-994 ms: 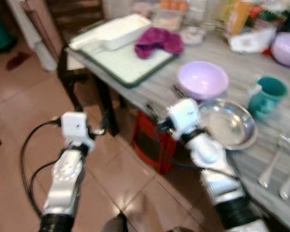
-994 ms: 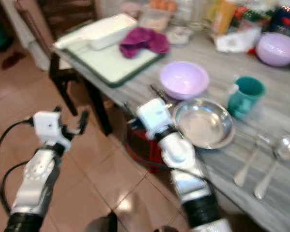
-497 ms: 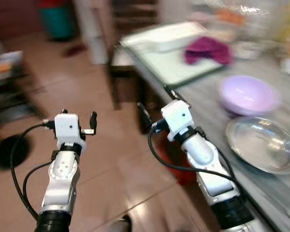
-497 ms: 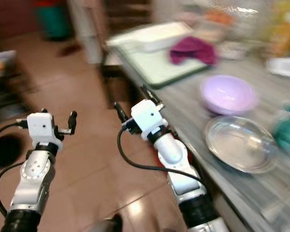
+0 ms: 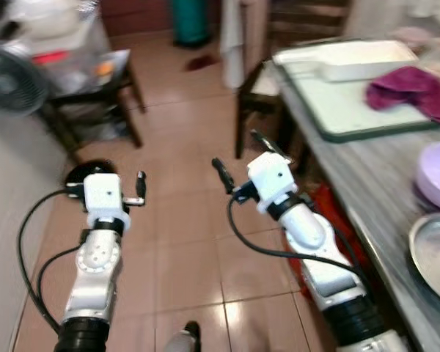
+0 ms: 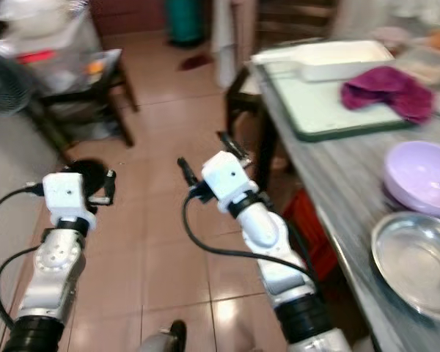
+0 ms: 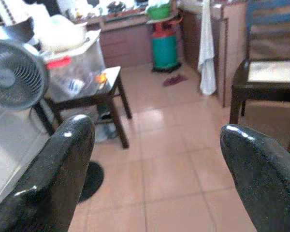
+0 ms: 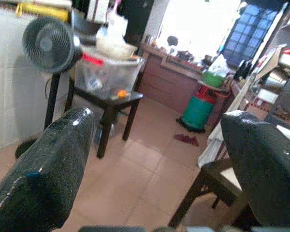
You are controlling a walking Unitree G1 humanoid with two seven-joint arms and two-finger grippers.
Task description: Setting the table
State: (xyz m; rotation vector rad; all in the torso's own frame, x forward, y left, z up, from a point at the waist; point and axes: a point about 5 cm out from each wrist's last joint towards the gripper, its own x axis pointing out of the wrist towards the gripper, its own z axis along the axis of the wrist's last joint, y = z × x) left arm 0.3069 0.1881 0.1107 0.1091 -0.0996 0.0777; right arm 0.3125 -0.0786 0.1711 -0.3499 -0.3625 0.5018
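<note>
tiled floor (image 5: 183, 220) ahead; table (image 5: 367, 191) runs near-to-far on my right, both my grippers (image 5: 117, 187) (image 5: 238, 158) released, empty.

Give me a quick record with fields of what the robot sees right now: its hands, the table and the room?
left gripper: open, holding nothing, raised over the tiled floor
right gripper: open, holding nothing, beside the table edge
table: grey, on the robot's right
on the table: green tray with a white dish and magenta cloth; lilac bowl; steel bowl
room: fan, small dark side table bearing a clear box, green container, dark chair
</note>
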